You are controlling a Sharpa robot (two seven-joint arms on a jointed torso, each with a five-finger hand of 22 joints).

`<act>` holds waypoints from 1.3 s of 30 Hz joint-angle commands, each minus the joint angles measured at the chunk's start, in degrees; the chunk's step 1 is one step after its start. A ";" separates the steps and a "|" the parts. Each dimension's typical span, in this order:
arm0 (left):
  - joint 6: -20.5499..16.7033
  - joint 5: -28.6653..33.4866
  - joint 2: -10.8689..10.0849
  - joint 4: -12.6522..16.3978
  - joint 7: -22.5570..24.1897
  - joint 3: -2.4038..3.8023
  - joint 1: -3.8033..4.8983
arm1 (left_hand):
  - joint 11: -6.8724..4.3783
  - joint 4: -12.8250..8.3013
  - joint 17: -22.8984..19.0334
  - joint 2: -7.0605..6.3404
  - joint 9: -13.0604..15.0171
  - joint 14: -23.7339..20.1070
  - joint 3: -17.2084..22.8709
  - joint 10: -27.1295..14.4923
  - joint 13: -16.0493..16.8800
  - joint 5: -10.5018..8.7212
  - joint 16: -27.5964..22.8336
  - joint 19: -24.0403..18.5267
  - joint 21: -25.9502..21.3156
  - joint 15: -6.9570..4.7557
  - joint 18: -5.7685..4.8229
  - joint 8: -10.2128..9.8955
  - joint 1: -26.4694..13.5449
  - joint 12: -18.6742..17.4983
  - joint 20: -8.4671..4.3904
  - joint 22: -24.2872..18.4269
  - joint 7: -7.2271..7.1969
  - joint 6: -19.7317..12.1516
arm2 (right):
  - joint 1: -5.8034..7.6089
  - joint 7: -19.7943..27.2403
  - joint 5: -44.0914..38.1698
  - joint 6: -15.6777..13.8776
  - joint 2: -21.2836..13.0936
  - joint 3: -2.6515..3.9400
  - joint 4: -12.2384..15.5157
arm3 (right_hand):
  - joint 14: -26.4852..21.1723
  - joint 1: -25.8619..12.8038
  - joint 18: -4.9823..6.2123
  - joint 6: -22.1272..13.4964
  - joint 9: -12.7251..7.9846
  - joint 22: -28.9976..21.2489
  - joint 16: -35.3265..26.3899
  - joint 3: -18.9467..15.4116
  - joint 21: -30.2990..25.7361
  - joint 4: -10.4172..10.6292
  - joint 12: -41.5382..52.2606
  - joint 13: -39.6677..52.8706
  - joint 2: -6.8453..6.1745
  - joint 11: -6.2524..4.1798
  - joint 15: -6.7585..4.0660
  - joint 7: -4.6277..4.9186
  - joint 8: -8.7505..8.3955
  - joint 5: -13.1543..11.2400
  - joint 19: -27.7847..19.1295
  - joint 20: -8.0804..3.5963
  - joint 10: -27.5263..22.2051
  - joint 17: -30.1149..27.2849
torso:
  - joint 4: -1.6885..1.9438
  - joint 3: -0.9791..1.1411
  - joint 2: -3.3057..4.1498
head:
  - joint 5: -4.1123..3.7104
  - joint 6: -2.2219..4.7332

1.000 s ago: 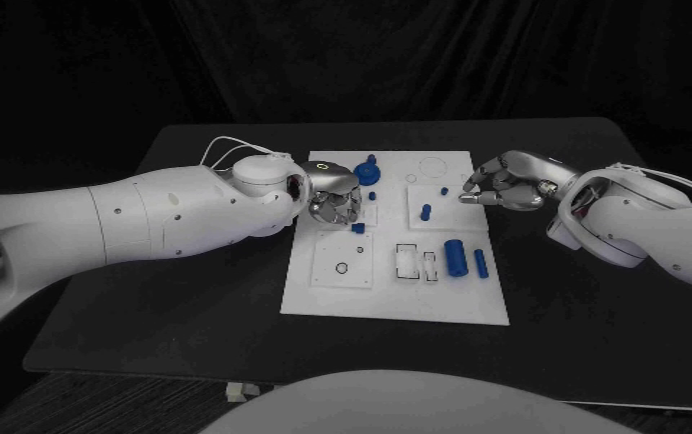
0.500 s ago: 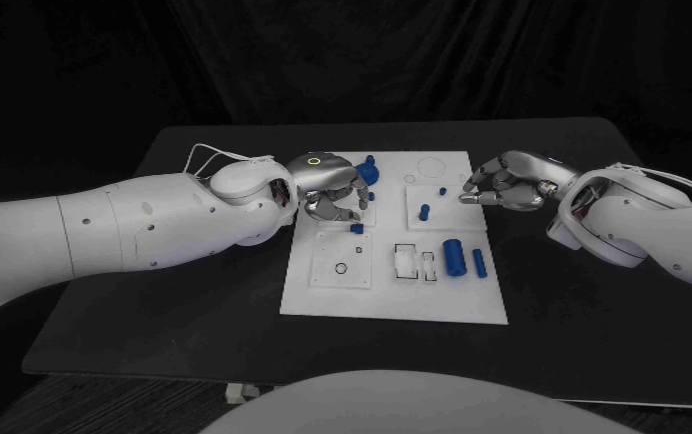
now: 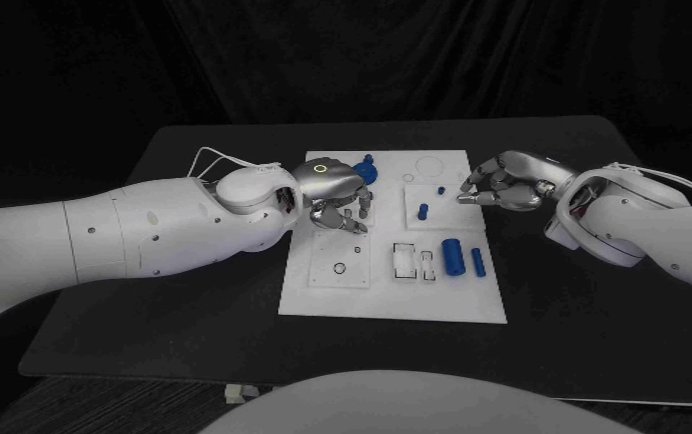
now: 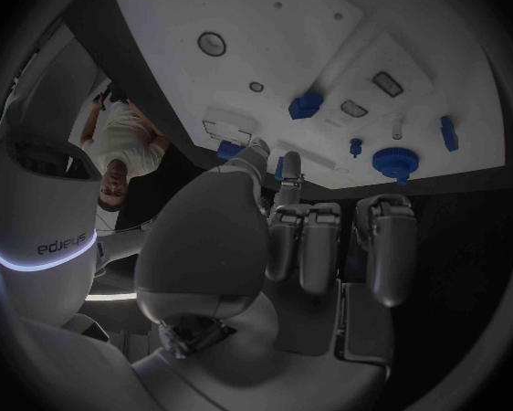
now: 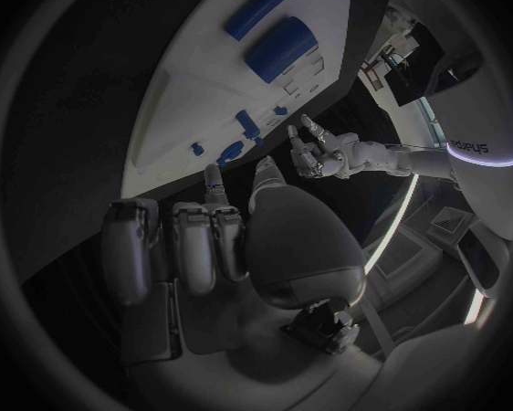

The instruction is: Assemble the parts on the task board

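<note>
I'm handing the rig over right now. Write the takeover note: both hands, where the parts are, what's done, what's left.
Left hand: above the task board on its left side, fingers apart, nothing in it.
Right hand: at the board's right edge, fingers curled in, holding nothing visible.
Parts: blue gear near the far edge; large cylinder and thin rod lying loose at the right.
Done: cannot tell.
Left: seat the loose parts.

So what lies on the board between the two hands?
In the head view, two small blue pegs stand on the white task board between them.
</note>
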 commanded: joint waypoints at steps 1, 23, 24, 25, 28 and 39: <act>2.66 -5.54 0.20 0.14 -5.00 0.03 -0.29 | -0.07 0.53 15.09 -0.82 0.18 6.05 -0.91 6.06 15.09 -1.15 0.37 3.04 0.03 -0.15 -0.28 -0.51 -0.11 -0.03 -0.54 13.18 0.18 -0.63 | -0.19 -0.79 -0.05 0.07 -0.08 0.03 0.16 | 6.02 0.68 -0.27 0.38 -0.08 14.24 0.15 -0.09 -0.18 -0.32 0.15 15.09 -0.09 0.26 0.46 -0.07 0.27 -0.19 4.94 0.38 5.97 15.10 | 0.00 -0.05 -0.01 | 0.12 -0.01; 3.65 -7.15 1.66 -2.01 -7.40 0.03 -1.76 | 0.37 -0.12 15.09 0.01 0.98 6.05 -0.84 6.06 15.09 1.54 0.37 2.56 -1.15 0.21 -0.04 -2.01 2.33 -0.03 -0.22 12.84 0.76 -2.42 | -0.45 -0.75 -0.05 0.15 -0.12 0.03 0.04 | 6.02 0.69 -0.26 0.38 -0.11 14.23 0.15 -0.17 -0.21 -0.27 0.15 15.09 -0.08 0.23 0.44 -0.08 0.25 -0.35 4.92 0.37 5.97 15.10 | 0.00 -0.04 -0.02 | -0.03 -0.01; 3.66 -7.15 1.76 -2.15 -7.34 0.03 -1.79 | 0.38 -0.29 15.09 0.00 1.02 6.05 -0.80 6.06 15.09 1.64 0.37 2.53 -1.23 0.21 -0.03 -2.11 2.60 -0.03 -0.21 12.82 0.79 -2.50 | -0.46 -0.75 -0.05 0.15 -0.13 0.03 0.05 | 6.02 0.69 -0.26 0.38 -0.11 14.23 0.15 -0.17 -0.21 -0.27 0.15 15.09 -0.08 0.23 0.44 -0.08 0.25 -0.35 4.92 0.37 5.97 15.10 | 0.00 -0.02 -0.02 | 0.01 -0.01; 3.67 -7.16 1.89 -2.32 -7.29 0.03 -1.83 | 0.38 -0.29 15.09 0.00 1.02 6.05 -0.80 6.06 15.09 1.64 0.37 2.53 -1.23 0.21 -0.03 -2.11 2.60 -0.03 -0.21 12.82 0.79 -2.50 | -0.47 -0.75 -0.05 0.15 -0.13 0.03 0.05 | 6.02 0.71 -0.25 0.38 -0.11 14.22 0.15 -0.19 -0.22 -0.27 0.15 15.09 -0.07 0.23 0.43 -0.09 0.25 -0.37 4.91 0.36 5.97 15.10 | 0.00 -0.02 -0.01 | 0.00 -0.01; 3.63 -7.16 2.15 -2.74 -7.19 0.04 -1.98 | 0.36 -0.66 15.09 0.27 1.13 6.05 -0.57 6.06 15.09 2.28 0.37 2.52 -1.28 0.20 -0.02 -2.27 3.21 -0.03 -0.21 12.81 0.82 -2.56 | -0.49 -0.75 -0.05 0.19 -0.12 0.03 0.05 | 6.02 0.71 -0.25 0.38 -0.11 14.22 0.15 -0.19 -0.22 -0.27 0.15 15.09 -0.07 0.23 0.43 -0.09 0.25 -0.37 4.91 0.36 5.97 15.10 | 0.01 0.03 -0.01 | -0.05 -0.01; 2.85 -7.17 2.26 -3.11 -5.49 0.04 -2.19 | 0.26 -3.03 15.09 1.73 1.50 6.05 1.65 6.06 15.09 7.64 0.37 2.50 -1.52 0.12 0.01 -3.14 5.99 -0.03 -0.27 12.79 0.71 -1.81 | -0.52 -0.79 -0.05 0.40 0.02 0.03 -0.05 | 6.02 0.77 -0.25 0.41 -0.12 14.21 0.15 -0.20 -0.24 -0.27 0.15 15.09 -0.05 0.22 0.42 -0.10 0.26 -0.37 4.91 0.36 5.97 15.10 | -0.02 0.06 -0.05 | -0.17 -0.01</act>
